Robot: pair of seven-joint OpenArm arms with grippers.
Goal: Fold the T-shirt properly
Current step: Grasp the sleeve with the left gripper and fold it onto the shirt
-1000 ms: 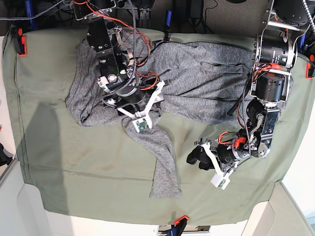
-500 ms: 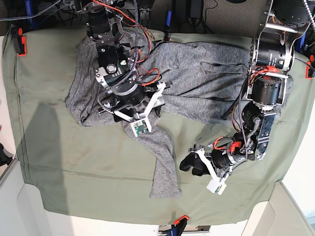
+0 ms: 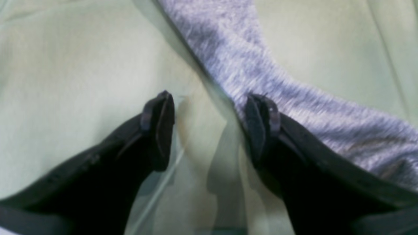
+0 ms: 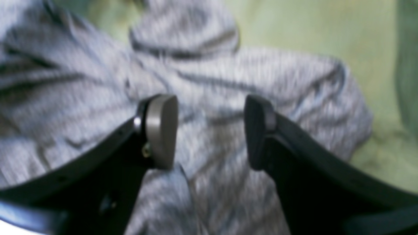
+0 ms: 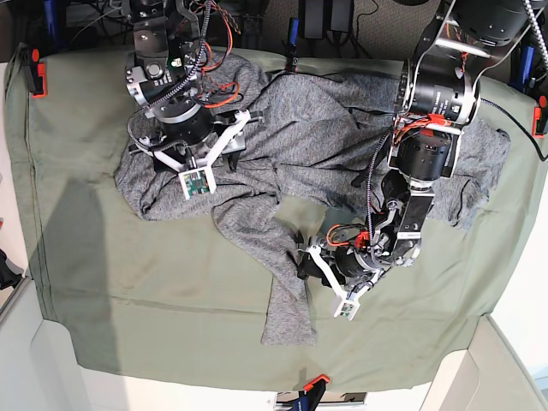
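Observation:
The heathered grey T-shirt (image 5: 342,128) lies crumpled across the back of the olive-green cloth (image 5: 86,223), with one long strip (image 5: 287,291) trailing toward the front. My left gripper (image 5: 306,264) is open, low over the cloth at that strip's right edge. In the left wrist view the left gripper (image 3: 209,130) has olive cloth between its jaws, and its right finger (image 3: 261,130) touches the T-shirt's edge (image 3: 294,94). My right gripper (image 5: 175,163) is over the shirt's left part. In the right wrist view the right gripper (image 4: 210,130) is open above wrinkled T-shirt fabric (image 4: 212,75) and holds nothing.
Red-and-black clamps pin the cloth at the left (image 5: 34,73), right (image 5: 538,116) and front (image 5: 312,385) edges. Cables and arm bases crowd the back edge (image 5: 291,34). White surrounds (image 5: 34,368) border the front corners.
The right gripper has moved up and to the left over the shirt. The left gripper has moved left, up to the trailing strip. More of the shirt's right side shows.

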